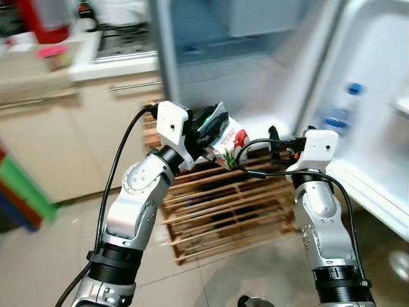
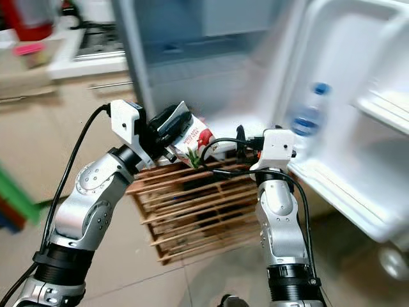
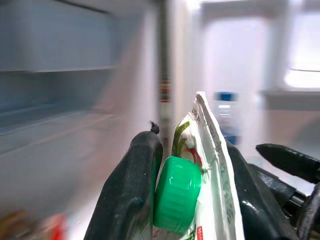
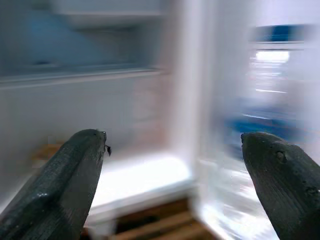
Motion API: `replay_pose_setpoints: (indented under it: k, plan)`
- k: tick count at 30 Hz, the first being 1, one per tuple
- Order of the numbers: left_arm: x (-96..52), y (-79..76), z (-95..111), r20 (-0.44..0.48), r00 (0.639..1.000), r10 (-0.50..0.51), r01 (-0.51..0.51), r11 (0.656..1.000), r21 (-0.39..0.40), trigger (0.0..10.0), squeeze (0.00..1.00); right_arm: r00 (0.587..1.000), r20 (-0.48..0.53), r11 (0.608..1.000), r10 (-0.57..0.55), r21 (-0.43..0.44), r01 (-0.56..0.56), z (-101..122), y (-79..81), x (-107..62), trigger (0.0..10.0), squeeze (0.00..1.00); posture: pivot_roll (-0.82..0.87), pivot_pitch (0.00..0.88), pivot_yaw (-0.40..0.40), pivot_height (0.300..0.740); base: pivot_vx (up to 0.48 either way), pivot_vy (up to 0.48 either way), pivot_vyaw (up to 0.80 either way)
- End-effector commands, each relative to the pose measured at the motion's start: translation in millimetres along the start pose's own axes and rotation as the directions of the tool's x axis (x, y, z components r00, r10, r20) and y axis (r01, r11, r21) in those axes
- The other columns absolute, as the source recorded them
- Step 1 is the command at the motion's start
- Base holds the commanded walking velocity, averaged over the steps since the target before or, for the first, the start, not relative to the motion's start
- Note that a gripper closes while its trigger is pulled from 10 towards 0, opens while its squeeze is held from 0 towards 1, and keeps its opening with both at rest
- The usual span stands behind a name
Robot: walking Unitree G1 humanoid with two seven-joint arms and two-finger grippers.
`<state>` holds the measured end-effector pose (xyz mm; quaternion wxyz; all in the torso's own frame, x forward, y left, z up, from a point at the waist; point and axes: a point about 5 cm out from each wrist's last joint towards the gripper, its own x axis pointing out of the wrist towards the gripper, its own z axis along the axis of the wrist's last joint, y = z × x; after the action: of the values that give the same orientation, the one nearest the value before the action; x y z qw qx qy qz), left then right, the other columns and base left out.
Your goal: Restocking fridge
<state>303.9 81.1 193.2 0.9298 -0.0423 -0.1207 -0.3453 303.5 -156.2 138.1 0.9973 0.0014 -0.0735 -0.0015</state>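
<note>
My left gripper (image 1: pixel 214 131) is shut on a white carton (image 1: pixel 231 144) with a red fruit print and a green cap (image 3: pixel 176 195), held tilted in front of the open fridge (image 1: pixel 255 77). The carton's top sits between the black fingers (image 3: pixel 131 190) in the left wrist view. My right gripper (image 1: pixel 276 142) is raised just right of the carton, open, with nothing between its fingers (image 4: pixel 70 180). It points at the fridge's lower shelf (image 4: pixel 140 180). A water bottle with a blue cap (image 1: pixel 340 110) stands in the fridge door (image 1: pixel 377 96).
A wooden slatted pallet (image 1: pixel 223 204) lies on the floor below the fridge. To the left are beige kitchen cabinets (image 1: pixel 77 141) and a counter with a stove (image 1: pixel 121 45). The open door's shelves (image 2: pixel 383 102) reach out on the right. The views are blurred.
</note>
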Motion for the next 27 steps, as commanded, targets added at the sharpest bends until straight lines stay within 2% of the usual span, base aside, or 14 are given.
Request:
replay_pose_setpoints:
  k: [1,4,8,10,12,14,19,27]
  plan:
    - [4.2,1.3,2,0.005,1.000,0.009,-0.009,1.000,0.017,10.0,0.00,1.000,-0.006,1.000,-0.005,-0.001,0.005,0,-0.9,0.9,10.0,0.00,-0.02,0.000,0.066,0.732,0.000,0.000,-0.76]
    - [5.3,6.2,1,-0.001,0.999,0.040,-0.040,0.999,0.011,10.0,0.00,1.000,-0.001,1.000,-0.005,0.002,0.005,0,-1.9,-0.4,10.0,0.00,-0.02,0.000,0.063,0.732,0.000,0.000,-0.76]
    - [8.0,14.6,-4,-0.033,0.994,0.099,-0.099,0.995,0.011,10.0,0.00,1.000,0.016,1.000,0.002,0.002,-0.002,2,-2.4,-2.4,10.0,0.00,-0.02,0.000,0.061,0.732,0.000,0.000,0.00]
    - [13.3,13.6,-7,-0.048,0.993,0.104,-0.103,0.994,0.036,10.0,0.00,0.996,0.086,0.999,0.003,-0.043,0.001,15,-4.6,-1.1,10.0,0.00,-0.03,0.000,0.076,0.732,0.172,0.141,0.00]
    - [14.2,13.2,-7,-0.047,0.993,0.105,-0.103,0.994,0.042,10.0,0.00,0.995,0.095,0.999,0.003,-0.050,0.002,17,-5.1,-0.7,10.0,0.00,-0.03,0.000,0.076,0.732,0.345,0.281,0.00]
    - [21.4,6.4,-6,-0.041,0.997,0.072,-0.071,0.997,0.021,10.0,0.00,0.995,0.094,0.999,-0.027,-0.035,0.031,17,-9.4,0.3,10.0,0.00,-0.04,0.000,0.092,0.732,0.407,0.253,0.00]
    - [27.1,-3.0,-5,-0.041,0.999,-0.012,0.015,0.998,0.058,10.0,0.00,0.996,0.079,0.999,-0.030,-0.029,0.033,12,-5.3,-6.5,10.0,0.00,-0.05,0.000,0.115,0.732,0.412,0.199,0.00]
    - [30.8,1.3,-6,-0.045,0.999,-0.007,0.009,0.999,0.043,10.0,0.00,0.997,0.070,0.998,-0.043,-0.037,0.046,11,-9.9,-10.7,10.0,0.00,-0.06,0.000,0.114,0.732,0.444,0.000,0.00]
